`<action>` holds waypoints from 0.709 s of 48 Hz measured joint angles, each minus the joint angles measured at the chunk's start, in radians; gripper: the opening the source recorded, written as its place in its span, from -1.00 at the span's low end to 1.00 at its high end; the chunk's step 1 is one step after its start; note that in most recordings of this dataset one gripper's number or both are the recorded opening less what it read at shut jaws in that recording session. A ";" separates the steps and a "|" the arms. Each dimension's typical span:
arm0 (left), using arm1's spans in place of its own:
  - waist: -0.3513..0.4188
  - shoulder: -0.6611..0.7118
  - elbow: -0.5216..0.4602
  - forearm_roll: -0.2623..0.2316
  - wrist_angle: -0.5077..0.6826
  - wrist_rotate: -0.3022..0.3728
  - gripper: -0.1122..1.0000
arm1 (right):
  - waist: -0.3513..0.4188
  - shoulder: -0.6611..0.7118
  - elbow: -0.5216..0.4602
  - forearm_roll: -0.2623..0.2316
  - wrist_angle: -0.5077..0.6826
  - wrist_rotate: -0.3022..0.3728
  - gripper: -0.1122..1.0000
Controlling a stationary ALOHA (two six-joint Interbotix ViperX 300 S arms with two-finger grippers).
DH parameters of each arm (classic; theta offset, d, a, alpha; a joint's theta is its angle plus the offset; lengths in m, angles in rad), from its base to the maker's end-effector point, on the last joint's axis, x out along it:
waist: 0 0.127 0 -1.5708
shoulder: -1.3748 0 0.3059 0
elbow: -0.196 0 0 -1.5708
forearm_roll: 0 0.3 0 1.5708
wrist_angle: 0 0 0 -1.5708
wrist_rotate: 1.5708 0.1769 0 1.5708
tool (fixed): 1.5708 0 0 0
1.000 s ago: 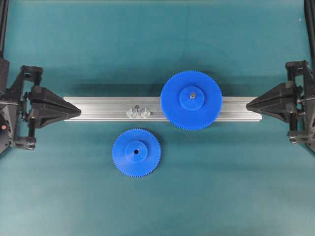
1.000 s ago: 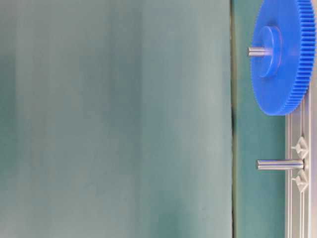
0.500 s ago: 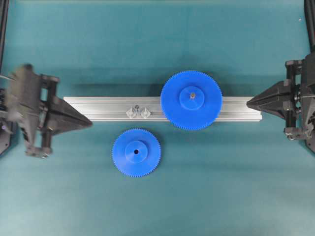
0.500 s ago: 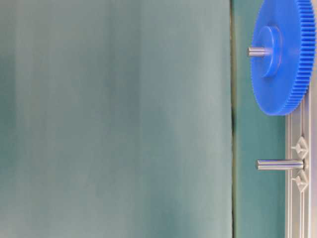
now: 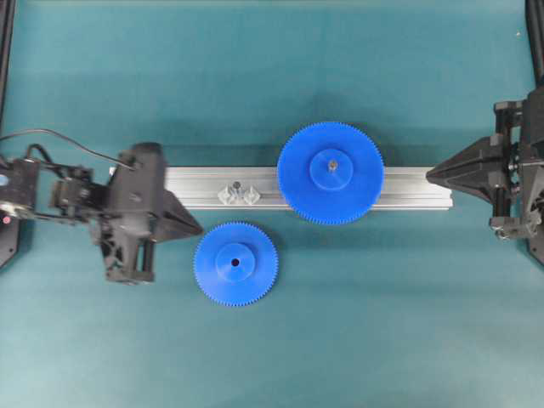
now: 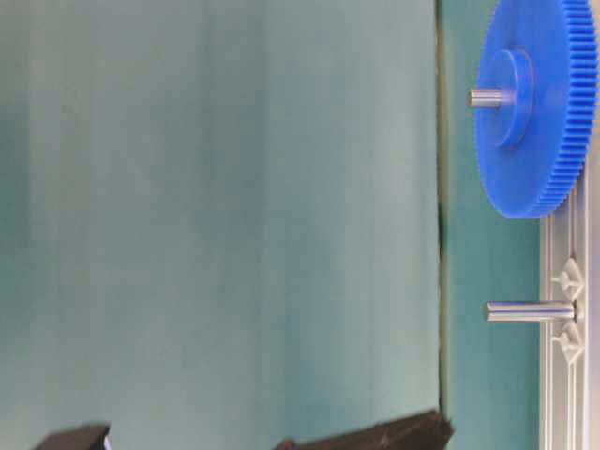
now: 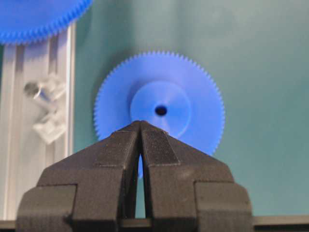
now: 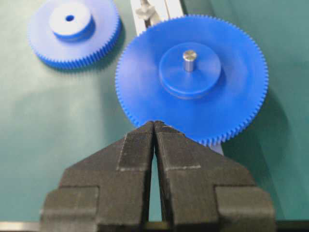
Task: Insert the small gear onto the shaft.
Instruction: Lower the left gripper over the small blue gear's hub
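Observation:
The small gear (image 5: 235, 263) (image 7: 160, 108) (image 8: 72, 31) lies flat on the teal mat, just in front of the rail, hub and dark hole facing up. The shaft (image 5: 236, 186) (image 6: 529, 311) (image 7: 34, 90) stands bare on the aluminium rail (image 5: 212, 189), between two glassy brackets. My left gripper (image 5: 198, 229) (image 7: 140, 123) is shut and empty, its tip just left of the small gear's rim. At the rail's right end my right gripper (image 5: 429, 177) (image 8: 154, 123) rests shut and empty too.
A wider blue gear (image 5: 330, 172) (image 6: 534, 103) (image 8: 190, 77) sits on its own pin on the rail, right of the shaft. Teal mat surrounds everything. Dark frame posts stand at the far left and right edges.
My left arm has swung in from the rail's left end, rightward and toward the front, to the small gear's left side, staying shut. The right arm and both gears have not moved.

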 measured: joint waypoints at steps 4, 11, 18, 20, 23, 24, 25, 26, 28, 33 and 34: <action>-0.012 0.034 -0.025 0.002 0.014 -0.002 -0.75 | -0.003 0.000 0.000 0.000 0.005 0.000 -0.64; -0.032 0.110 -0.069 0.002 0.058 -0.006 -0.75 | -0.005 0.000 0.000 0.000 0.014 0.000 -0.64; -0.038 0.172 -0.120 0.002 0.104 -0.015 -0.75 | -0.005 0.000 0.000 0.000 0.015 0.000 -0.64; -0.038 0.189 -0.135 0.002 0.118 -0.018 -0.75 | -0.006 0.000 0.000 0.000 0.015 0.000 -0.64; -0.038 0.212 -0.155 0.000 0.141 -0.023 -0.75 | -0.006 0.000 0.000 0.000 0.017 0.000 -0.64; -0.038 0.222 -0.163 0.002 0.152 -0.028 -0.75 | -0.006 -0.002 0.000 0.000 0.017 0.000 -0.64; -0.038 0.229 -0.169 0.002 0.160 -0.029 -0.75 | -0.006 0.000 0.000 0.000 0.017 0.000 -0.64; -0.038 0.238 -0.176 0.000 0.170 -0.029 -0.75 | -0.006 0.000 0.000 0.000 0.017 0.000 -0.64; -0.038 0.252 -0.190 0.002 0.189 -0.029 -0.75 | -0.006 -0.002 0.000 0.000 0.017 0.000 -0.64; -0.038 0.282 -0.225 0.002 0.232 -0.029 -0.75 | -0.006 0.000 0.000 0.000 0.015 0.000 -0.64; -0.038 0.290 -0.233 0.000 0.241 -0.029 -0.75 | -0.008 0.000 0.000 0.000 0.017 0.000 -0.64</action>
